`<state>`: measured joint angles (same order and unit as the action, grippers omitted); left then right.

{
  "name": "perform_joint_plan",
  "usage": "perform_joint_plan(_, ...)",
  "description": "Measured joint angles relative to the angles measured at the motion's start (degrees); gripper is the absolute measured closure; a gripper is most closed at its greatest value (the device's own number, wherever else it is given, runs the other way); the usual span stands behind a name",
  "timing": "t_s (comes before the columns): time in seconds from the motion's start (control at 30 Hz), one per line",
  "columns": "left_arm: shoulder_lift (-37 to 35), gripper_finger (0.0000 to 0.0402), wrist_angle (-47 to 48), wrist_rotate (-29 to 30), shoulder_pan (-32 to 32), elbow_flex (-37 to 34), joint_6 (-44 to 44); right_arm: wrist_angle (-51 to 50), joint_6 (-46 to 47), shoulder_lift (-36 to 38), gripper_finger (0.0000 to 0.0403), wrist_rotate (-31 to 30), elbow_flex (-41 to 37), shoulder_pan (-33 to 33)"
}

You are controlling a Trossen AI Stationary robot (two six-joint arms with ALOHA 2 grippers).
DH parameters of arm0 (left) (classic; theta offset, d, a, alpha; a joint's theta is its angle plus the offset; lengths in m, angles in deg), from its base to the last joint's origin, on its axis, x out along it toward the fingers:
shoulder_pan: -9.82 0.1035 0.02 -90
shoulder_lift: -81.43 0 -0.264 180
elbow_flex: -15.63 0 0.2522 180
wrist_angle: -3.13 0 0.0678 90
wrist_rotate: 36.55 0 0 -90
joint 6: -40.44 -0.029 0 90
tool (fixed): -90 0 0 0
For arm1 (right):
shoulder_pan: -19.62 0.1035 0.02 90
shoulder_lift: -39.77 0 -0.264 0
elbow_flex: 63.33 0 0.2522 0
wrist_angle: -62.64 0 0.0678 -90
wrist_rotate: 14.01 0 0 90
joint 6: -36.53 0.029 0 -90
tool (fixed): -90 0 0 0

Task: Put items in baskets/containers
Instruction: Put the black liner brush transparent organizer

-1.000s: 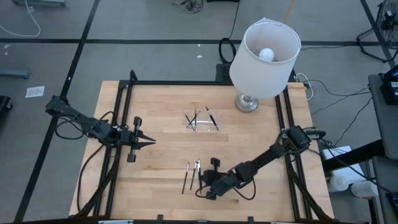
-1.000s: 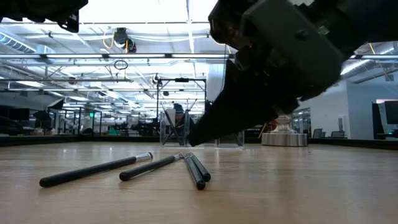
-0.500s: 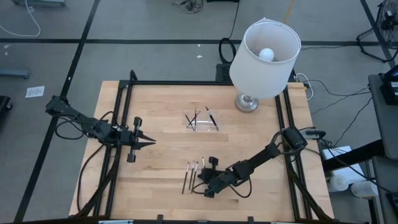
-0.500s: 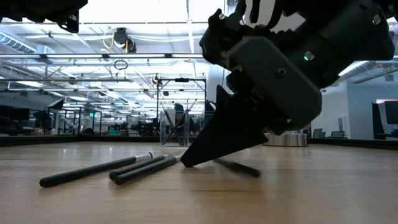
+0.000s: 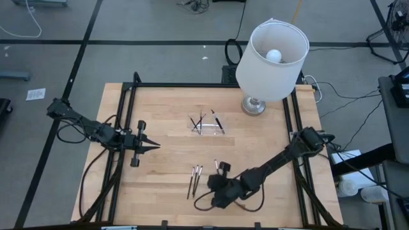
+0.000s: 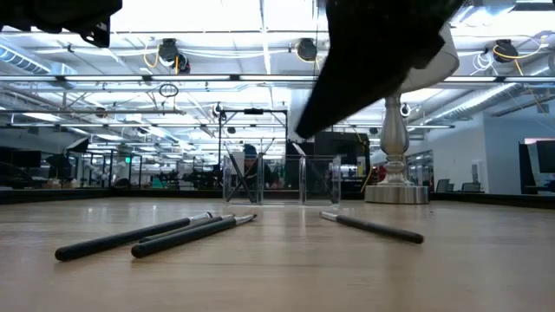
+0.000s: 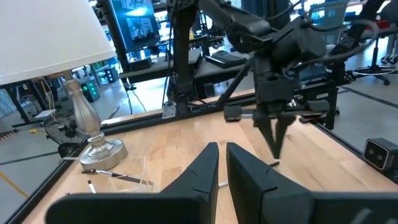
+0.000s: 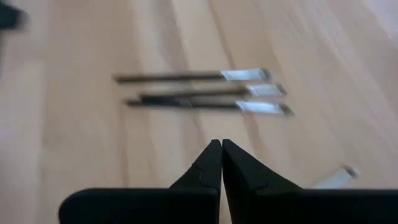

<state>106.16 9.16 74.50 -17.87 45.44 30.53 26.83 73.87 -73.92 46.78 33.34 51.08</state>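
Three thin dark sticks with silvery ends [image 8: 205, 93] lie side by side on the table near its front edge [image 5: 195, 180] [image 6: 156, 238]. One more stick [image 6: 373, 228] lies apart to their right [image 5: 217, 165]. My right gripper [image 8: 221, 146] is shut with nothing in it and hangs above the table between them [image 5: 209, 185] [image 7: 277, 146]. The clear tray [image 5: 206, 124] stands mid-table with a few sticks in it [image 6: 277, 182]. My left gripper [image 7: 222, 149] waits at the table's left [image 5: 153, 146], level, its fingers together but for a slit, holding nothing.
A white lamp [image 5: 271, 61] stands on its silver foot [image 5: 254, 105] at the far right, close to the tray. A black frame [image 5: 128, 102] runs along the table's sides. Bare wood lies between the tray and the loose sticks.
My right gripper, shut throughout, was down among the loose sticks with its tips at the table. It pushed one stick out of the group toward the table's right edge. It has then risen clear of the table. The other sticks lie closer together.
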Motion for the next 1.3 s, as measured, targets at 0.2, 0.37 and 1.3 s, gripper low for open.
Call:
perform_joint_plan(0.2,0.0,0.0360,0.3,0.0,0.0,0.0,1.1,-13.2,13.6,0.0,0.0377,5.2,1.4,-2.9)
perform_joint_plan(0.37,0.0,0.0360,0.4,0.0,0.0,0.0,1.1,-18.7,25.1,0.0,0.0306,13.9,0.2,-4.6)
perform_joint_plan(1.3,0.0,0.0360,0.6,0.0,0.1,0.0,1.1,-16.5,29.2,0.3,0.0282,14.5,-10.3,-8.2)
